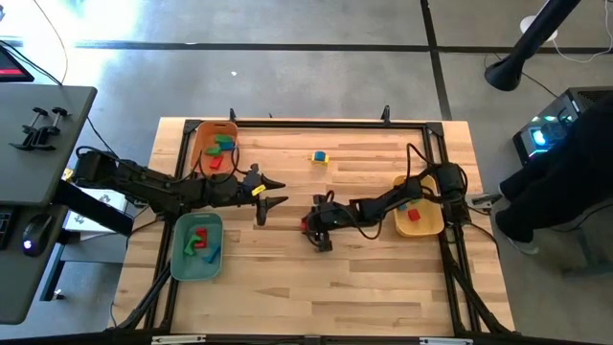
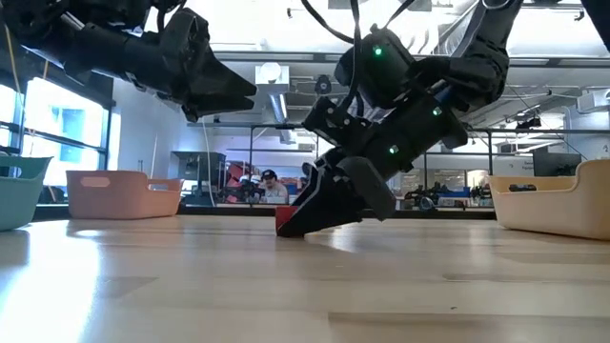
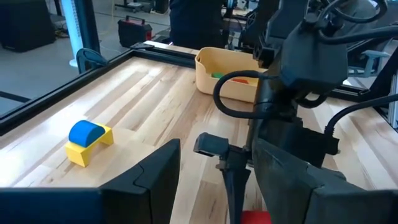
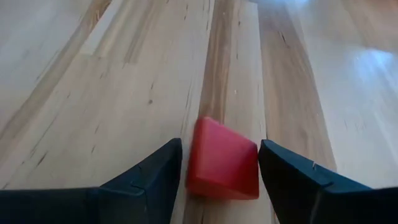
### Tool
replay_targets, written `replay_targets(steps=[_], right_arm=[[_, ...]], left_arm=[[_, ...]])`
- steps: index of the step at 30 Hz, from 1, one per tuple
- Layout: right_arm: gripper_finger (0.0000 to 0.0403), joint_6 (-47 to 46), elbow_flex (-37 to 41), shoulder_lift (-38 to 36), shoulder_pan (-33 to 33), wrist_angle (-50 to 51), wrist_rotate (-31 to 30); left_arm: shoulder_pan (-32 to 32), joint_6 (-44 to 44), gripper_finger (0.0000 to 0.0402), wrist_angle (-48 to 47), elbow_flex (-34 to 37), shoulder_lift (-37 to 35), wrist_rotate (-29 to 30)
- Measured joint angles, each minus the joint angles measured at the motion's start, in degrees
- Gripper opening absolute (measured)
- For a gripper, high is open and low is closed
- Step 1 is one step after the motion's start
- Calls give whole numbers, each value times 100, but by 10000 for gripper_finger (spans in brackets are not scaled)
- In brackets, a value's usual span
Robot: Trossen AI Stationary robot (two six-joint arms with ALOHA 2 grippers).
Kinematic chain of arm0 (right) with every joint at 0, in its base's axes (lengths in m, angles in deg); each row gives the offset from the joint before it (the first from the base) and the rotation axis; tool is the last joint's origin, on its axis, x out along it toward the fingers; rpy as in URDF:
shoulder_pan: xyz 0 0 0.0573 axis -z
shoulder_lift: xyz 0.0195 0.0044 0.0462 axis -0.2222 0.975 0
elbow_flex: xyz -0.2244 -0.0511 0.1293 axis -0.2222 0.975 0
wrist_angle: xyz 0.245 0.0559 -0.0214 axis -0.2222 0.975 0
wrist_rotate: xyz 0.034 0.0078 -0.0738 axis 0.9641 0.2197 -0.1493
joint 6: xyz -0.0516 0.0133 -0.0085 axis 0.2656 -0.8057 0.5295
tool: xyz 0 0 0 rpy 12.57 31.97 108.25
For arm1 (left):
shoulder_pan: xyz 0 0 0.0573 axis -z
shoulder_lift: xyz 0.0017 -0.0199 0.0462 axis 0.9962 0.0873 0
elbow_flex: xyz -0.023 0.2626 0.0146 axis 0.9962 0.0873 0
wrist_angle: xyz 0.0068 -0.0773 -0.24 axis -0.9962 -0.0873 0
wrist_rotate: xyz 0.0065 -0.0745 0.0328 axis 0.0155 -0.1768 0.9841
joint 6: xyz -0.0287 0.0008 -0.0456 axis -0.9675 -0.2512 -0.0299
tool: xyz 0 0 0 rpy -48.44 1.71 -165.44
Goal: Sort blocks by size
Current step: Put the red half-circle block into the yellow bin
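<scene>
From above, the right hand [image 1: 311,228] is reaching down to a red block [image 1: 306,224] at mid-counter, while the left hand [image 1: 276,191], fingers partly open and empty, is hovering just beside it. A blue-and-yellow block pair [image 1: 320,157] is lying farther back, well apart. Sorted blocks are sitting in the orange tray [image 1: 203,136], teal tray [image 1: 182,251] and yellow tray [image 1: 433,225].

At counter level, the right hand is tilting down over the red block, fingertips at the wood.

The left wrist view is showing the right arm and the blue-and-yellow pair.

In the right wrist view, the fingers [image 4: 152,174] are flanking the red wedge, narrowly apart, not clearly gripping. Judged step: grasping; next, closing, lifting and carrying it to a tray.
</scene>
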Motion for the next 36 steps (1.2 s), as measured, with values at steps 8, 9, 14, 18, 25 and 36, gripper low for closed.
replay_targets(steps=[8, 9, 14, 18, 25, 36], right_arm=[[163, -465, -1, 0, 0, 33, 129], [163, -524, -1, -2, 5, 43, 243], [163, -800, 2, -140, -55, 292, 449], [163, -816, 17, -712, -244, 1077, 294], [163, -1359, 9, -2478, -947, 3438, -758], [163, -6037, 117, -4370, -1920, 8801, -2501]], left_arm=[[0, 0, 185, -3, 0, 0, 0], [0, 0, 185, -3, 0, 0, 0], [0, -2, 185, -10, 0, 0, 0], [0, -2, 185, -33, -4, 0, 2], [0, -7, 185, -66, -4, 0, 0], [2, -46, 185, -71, -4, 0, 1]])
